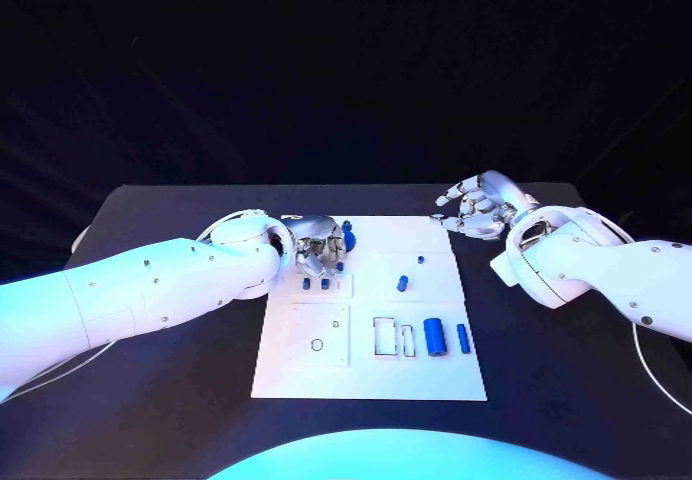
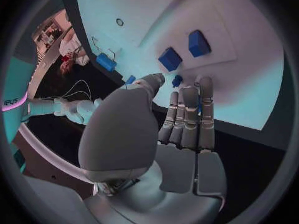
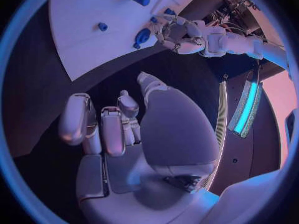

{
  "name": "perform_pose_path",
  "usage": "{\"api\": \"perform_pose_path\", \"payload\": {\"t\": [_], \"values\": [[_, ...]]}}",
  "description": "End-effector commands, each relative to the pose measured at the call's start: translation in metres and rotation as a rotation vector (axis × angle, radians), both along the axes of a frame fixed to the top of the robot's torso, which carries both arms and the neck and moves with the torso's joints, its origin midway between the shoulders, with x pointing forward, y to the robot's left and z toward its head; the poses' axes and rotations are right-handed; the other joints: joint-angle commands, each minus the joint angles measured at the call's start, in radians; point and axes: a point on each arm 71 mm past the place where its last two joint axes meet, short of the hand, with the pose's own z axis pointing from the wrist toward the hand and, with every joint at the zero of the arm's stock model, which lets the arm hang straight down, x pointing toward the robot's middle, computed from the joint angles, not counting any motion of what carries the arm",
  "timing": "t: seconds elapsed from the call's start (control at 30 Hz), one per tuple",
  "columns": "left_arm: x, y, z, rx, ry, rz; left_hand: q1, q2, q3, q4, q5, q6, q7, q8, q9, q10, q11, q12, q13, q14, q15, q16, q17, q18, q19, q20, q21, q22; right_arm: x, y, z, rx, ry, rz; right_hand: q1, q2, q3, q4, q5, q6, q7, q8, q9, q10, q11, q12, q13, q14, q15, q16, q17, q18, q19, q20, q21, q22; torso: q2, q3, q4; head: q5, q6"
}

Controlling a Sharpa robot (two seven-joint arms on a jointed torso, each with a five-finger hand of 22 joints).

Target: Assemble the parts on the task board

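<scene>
While the near end of the task board (image 1: 289, 375) lies untouched, the work is at its far end. Nearest of the parts are a blue cylinder (image 1: 434, 332) lying on its side and a slimmer blue bar (image 1: 463, 338) beside it, both with their long axes running from near to far, next to an open rectangular slot (image 1: 384, 337). Past them a small blue peg (image 1: 402, 283) sits mid-board.

Farther on, the left hand (image 1: 320, 247) hovers over the board's far left part. In its wrist view the fingers (image 2: 190, 115) lie side by side, straight and pointed at the board, and a thin blue part (image 2: 199, 100) shows between two of them. I cannot tell whether it is truly gripped or just seen through the gap. Just beyond the fingertips lies a small blue stub (image 2: 177, 79), and past it two blue blocks (image 2: 169, 59) stand on the board, so the work lies straight ahead of this hand.

Farthest back, the right hand (image 1: 473, 205) hangs off the board's far right corner, fingers curled loosely apart and holding nothing. It is well off from any part, so the left is clearly the nearer hand for the coming move.
</scene>
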Motion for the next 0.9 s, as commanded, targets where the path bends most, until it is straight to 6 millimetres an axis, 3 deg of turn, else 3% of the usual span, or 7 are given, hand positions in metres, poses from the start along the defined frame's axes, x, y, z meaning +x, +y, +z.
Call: {"api": "perform_pose_path", "payload": {"t": [0.03, 0.37, 0.63, 0.9], "values": [[0.001, -0.001, -0.002, 0.060, -0.003, 0.005, 0.002, -0.002, -0.004, 0.000, -0.002, 0.010, -0.001, -0.006, -0.004, 0.007, -0.001, -0.005, -0.004, 0.006, 0.003, 0.005, -0.001, 0.014, 0.011, -0.001, 0.005, 0.002, 0.000, 0.001, 0.001, 0.006, -0.016, 0.007, -0.005, -0.008, 0.009, -0.002, 0.006, -0.006, -0.002, 0.007, 0.001, -0.018, 0.000, -0.026, -0.024, 0.039, -0.007, -0.008, -0.001, 0.016, -0.006, -0.003, -0.010, 0.023, 0.000, -0.0005, 0.0006, -0.001, 0.000], [0.001, -0.006, -0.001, 0.045, -0.013, 0.003, 0.018, 0.008, 0.001, -0.002, 0.001, 0.017, 0.001, -0.015, -0.021, 0.000, 0.002, -0.019, -0.020, 0.009, 0.005, 0.018, 0.001, 0.014, 0.012, 0.000, 0.011, 0.006, -0.001, 0.002, 0.001, 0.007, -0.017, 0.007, -0.005, -0.009, 0.013, -0.002, 0.007, -0.008, -0.003, 0.009, 0.001, -0.033, -0.001, -0.057, -0.053, 0.038, -0.007, -0.014, -0.007, 0.018, -0.007, -0.003, -0.022, 0.016, -0.001, -0.0010, 0.0009, -0.002, -0.003], [0.003, -0.011, -0.001, 0.036, -0.007, 0.002, 0.037, 0.022, 0.022, -0.008, 0.000, 0.036, -0.002, -0.019, -0.039, 0.021, 0.000, -0.026, -0.038, 0.043, 0.002, 0.057, 0.044, 0.014, 0.018, -0.002, 0.029, 0.017, -0.001, 0.002, 0.001, 0.007, -0.015, 0.008, -0.005, -0.009, 0.013, -0.002, 0.007, -0.008, -0.003, 0.009, 0.001, -0.033, -0.001, -0.057, -0.053, 0.038, -0.007, -0.014, -0.007, 0.018, -0.007, -0.003, -0.022, 0.016, 0.000, -0.0013, 0.0023, -0.004, -0.006], [0.004, -0.012, -0.003, 0.045, 0.009, 0.003, 0.067, 0.036, 0.092, -0.040, -0.011, 0.082, -0.006, -0.061, -0.087, 0.067, -0.005, -0.061, -0.083, 0.079, -0.005, 0.107, 0.077, 0.014, 0.015, -0.010, 0.084, 0.055, -0.001, 0.004, 0.001, 0.007, -0.013, 0.011, -0.006, -0.009, 0.014, -0.002, 0.007, -0.008, -0.003, 0.010, 0.002, -0.034, -0.001, -0.062, -0.058, 0.038, -0.007, -0.015, -0.007, 0.018, -0.007, -0.003, -0.024, 0.015, 0.000, -0.0005, 0.0002, -0.005, -0.009]]}}
